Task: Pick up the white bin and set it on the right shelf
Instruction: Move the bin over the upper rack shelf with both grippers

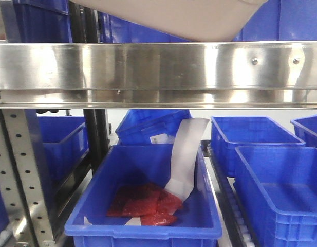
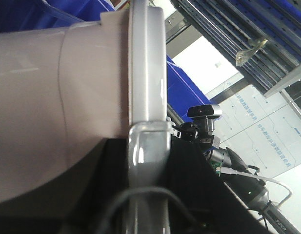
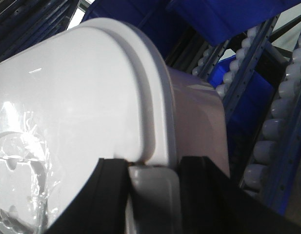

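Hoisted high: white bin point(image 1: 189, 18), pale pinkish tub with rounded corners and glossy white lid, tilted just above the right shelf point(image 1: 148, 67), mostly cut off at the front view's top edge. Pinched at the lid rim by left gripper point(image 2: 148, 163) and right gripper point(image 3: 152, 170), black jaws closed on either side of it. Contact with the shelf impossible to tell
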Controlling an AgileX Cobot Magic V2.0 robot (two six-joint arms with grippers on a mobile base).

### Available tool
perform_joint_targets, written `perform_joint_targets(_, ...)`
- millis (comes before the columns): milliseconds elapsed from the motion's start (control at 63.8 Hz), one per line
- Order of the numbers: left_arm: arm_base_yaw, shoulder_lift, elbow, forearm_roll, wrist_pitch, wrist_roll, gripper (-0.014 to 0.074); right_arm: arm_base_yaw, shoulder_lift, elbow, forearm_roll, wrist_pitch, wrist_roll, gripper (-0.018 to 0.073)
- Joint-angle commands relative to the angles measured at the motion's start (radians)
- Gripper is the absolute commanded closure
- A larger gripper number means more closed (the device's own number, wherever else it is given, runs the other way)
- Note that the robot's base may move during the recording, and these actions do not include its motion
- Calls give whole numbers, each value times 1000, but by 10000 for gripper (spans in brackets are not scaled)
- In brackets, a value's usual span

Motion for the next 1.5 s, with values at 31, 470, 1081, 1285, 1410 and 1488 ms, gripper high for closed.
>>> perform_joint_targets(31,-37,-38,-31,-79,189,27,722,32,-55,-33,127,232,-1,478)
perform_joint_targets(470,-37,-38,-31,-79,189,27,722,32,-55,-33,127,232,-1,478)
perform_joint_targets(1081,-37,-38,-31,-79,189,27,722,32,-55,-33,127,232,-1,478)
perform_joint_targets(1285,-37,-38,-31,-79,189,27,722,32,-55,-33,127,232,-1,478)
perform_joint_targets(1410,-37,-38,-31,-79,189,27,722,32,-55,-33,127,232,-1,478)
perform_joint_targets(1488,-37,-38,-31,-79,187,27,722,32,-55,-33,127,232,-1,478)
